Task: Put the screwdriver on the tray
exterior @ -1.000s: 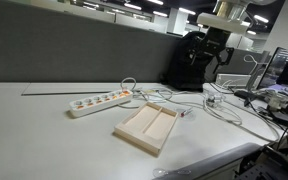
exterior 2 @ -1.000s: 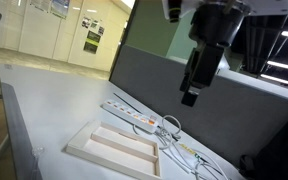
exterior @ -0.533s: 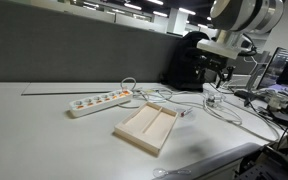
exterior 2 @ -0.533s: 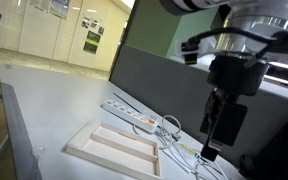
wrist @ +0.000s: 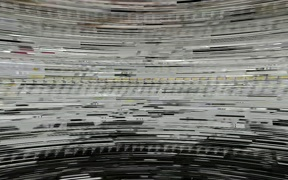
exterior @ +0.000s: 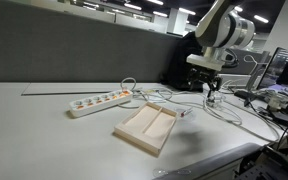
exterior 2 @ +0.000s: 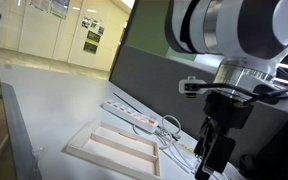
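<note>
The pale beige tray [exterior: 147,127] lies on the white table, with two long compartments, both bare; it also shows in an exterior view [exterior 2: 114,150]. I cannot pick out the screwdriver with certainty. A small slim thing [exterior: 184,113] lies among the cables just beyond the tray's corner. My gripper [exterior: 212,94] hangs well above the cables beyond the tray, pointing down. In an exterior view [exterior 2: 206,166] it is close to the camera, beside the tray's end. The fingers are open. The wrist view is only streaked noise.
A white power strip [exterior: 99,101] lies behind the tray, also visible in an exterior view [exterior 2: 134,115]. Loose cables [exterior: 199,102] spread over the table beside it. A grey partition [exterior: 74,55] runs along the table's back. The table edge [exterior: 214,160] is near the tray.
The arm has swung down from high above the table to a hand's length above the cables beside the tray. The tray and power strip have not moved.
</note>
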### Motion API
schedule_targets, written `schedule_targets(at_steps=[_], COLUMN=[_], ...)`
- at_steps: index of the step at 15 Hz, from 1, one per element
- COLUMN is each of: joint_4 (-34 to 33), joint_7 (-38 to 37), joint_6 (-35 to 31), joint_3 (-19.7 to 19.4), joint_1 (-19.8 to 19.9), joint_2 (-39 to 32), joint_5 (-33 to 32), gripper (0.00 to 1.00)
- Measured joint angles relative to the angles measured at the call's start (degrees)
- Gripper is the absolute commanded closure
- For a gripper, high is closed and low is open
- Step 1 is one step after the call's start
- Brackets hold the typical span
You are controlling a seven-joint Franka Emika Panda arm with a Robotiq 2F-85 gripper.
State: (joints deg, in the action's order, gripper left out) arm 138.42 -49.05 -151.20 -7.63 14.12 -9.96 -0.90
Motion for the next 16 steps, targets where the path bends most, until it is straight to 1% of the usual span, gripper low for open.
schedule_targets(at_steps=[2,4,7,10,13,16], joint_4=[-1.64,-2.69,-3.75,-4.13,-4.02,-4.12], joint_7=[0.0,-0.01,-0.07,0.11,0.44,0.44], joint_6=[-0.48,-2.6,-4.67,-4.77,-5.0,-5.93], joint_3=[-0.97,-2.24,-4.04,-4.42,-5.77,-7.35], joint_1=[-1.85,-3.4,-4.7,-4.92,-6.33,-7.91], joint_2=[-2.47,-4.64,-7.25,-7.8,-8.03,-9.91], joint_5=[0.04,0.03,0.04,0.1,-0.04,-0.11], gripper=[0.0,0.0,0.0,0.0,0.0,0.0])
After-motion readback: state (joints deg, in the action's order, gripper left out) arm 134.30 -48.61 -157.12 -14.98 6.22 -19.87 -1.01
